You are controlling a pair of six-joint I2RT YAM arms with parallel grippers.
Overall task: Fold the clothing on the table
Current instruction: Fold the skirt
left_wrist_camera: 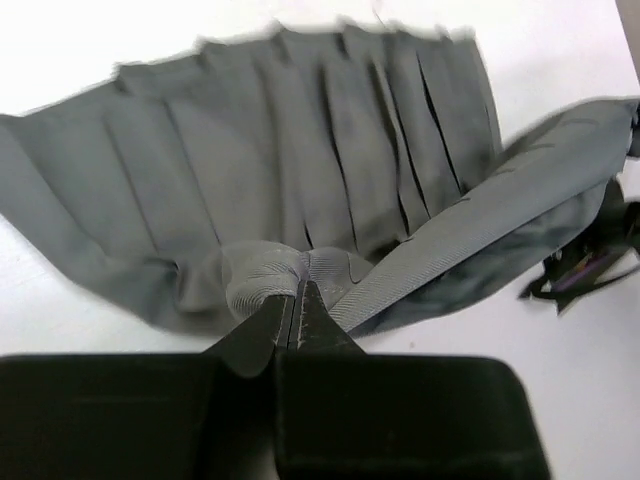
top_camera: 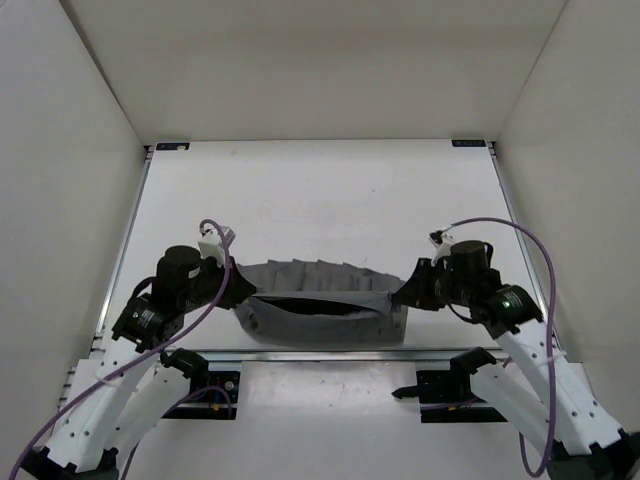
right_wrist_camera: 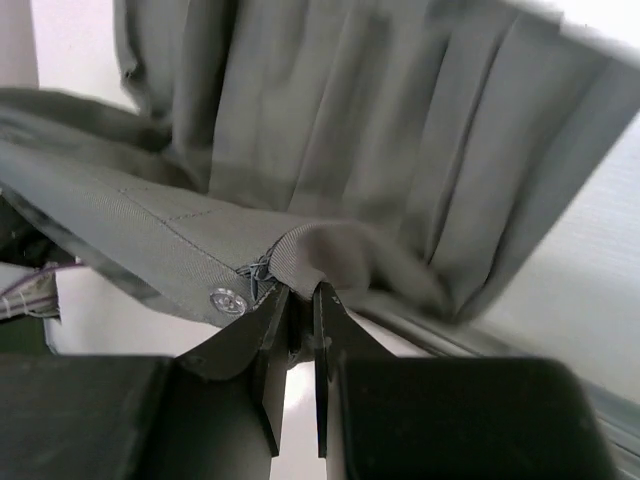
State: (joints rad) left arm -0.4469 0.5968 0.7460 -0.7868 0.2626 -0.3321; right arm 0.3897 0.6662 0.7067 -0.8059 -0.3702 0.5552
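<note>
Left gripper (top_camera: 244, 299): at the left end of the clothing (top_camera: 320, 302), well above the near part of the table (top_camera: 320, 190).
Left fingers (left_wrist_camera: 255, 335): pressed fully together in the left wrist view, no gap visible; a bunched fold of grey fabric was pinched at the tips (left_wrist_camera: 297, 290).
Clothing, position: lay between the two grippers across the near-centre of the table, spread left to right, close to the near rail.
Clothing, form: grey and pleated (left_wrist_camera: 300, 150); the pleats fanned away from the arms, and a flat waistband (left_wrist_camera: 480, 215) ran taut from the left pinch towards the right.
Clothing, state: near edge lifted at both ends and sagging open in the middle, seen from the top.
Right gripper (top_camera: 401, 297): at the right end of the clothing, level with the left one.
Right fingers (right_wrist_camera: 240, 345): nearly together, parted only by a narrow slit; the folded waistband corner was clamped at the tips (right_wrist_camera: 298, 292).
Metal stud (right_wrist_camera: 228, 298): on the waistband, just beside the right pinch.
</note>
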